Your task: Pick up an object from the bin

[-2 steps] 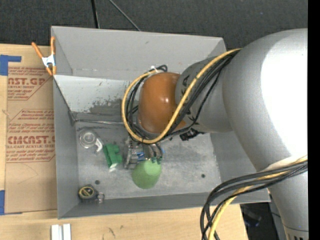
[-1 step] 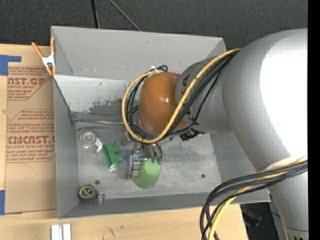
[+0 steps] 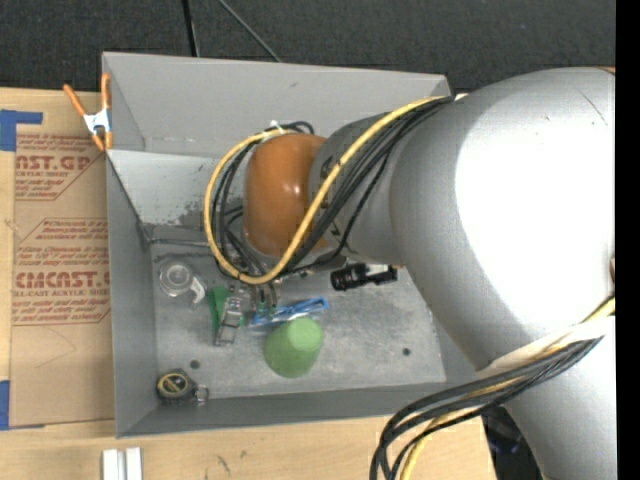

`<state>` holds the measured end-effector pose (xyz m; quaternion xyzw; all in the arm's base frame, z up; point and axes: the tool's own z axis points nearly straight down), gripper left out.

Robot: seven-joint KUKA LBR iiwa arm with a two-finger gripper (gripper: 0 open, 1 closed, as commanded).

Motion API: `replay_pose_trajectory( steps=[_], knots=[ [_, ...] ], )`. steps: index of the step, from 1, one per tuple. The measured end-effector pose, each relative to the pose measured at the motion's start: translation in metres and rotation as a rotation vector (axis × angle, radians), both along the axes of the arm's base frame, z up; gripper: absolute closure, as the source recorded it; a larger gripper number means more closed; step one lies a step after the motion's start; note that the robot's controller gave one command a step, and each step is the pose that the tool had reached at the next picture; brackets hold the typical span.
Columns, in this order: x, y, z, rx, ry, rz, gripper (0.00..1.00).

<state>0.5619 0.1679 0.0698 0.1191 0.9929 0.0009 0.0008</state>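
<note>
My gripper (image 3: pixel 230 320) comes down below the orange wrist cover at the left-middle of the bin floor. A small flat green piece (image 3: pixel 216 308) lies right against its left side. A blue flat thing (image 3: pixel 291 311) lies just to its right, and in front of that stands a light green rounded cup (image 3: pixel 293 347). A clear round plastic cup (image 3: pixel 178 280) sits a short way to the gripper's upper left. Whether anything is in the gripper is hidden by its own body.
A small dark tape measure (image 3: pixel 178 388) lies in the front left corner. A black marker (image 3: pixel 362 276) lies to the right, under the arm. The arm and its cables cover the bin's back and right side.
</note>
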Motion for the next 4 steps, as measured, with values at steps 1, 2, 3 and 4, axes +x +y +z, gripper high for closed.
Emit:
replay_pose_trajectory(
  steps=[1,2,3,4],
  knots=[
    [0.003,-0.018,0.066,-0.002,-0.005,0.494,0.0],
    [-0.007,-0.018,-0.002,0.0,0.007,0.468,0.0],
    [-0.005,-0.018,0.002,0.0,0.001,0.467,1.0],
    [-0.005,-0.018,0.002,0.0,0.001,0.467,0.0]
  ],
)
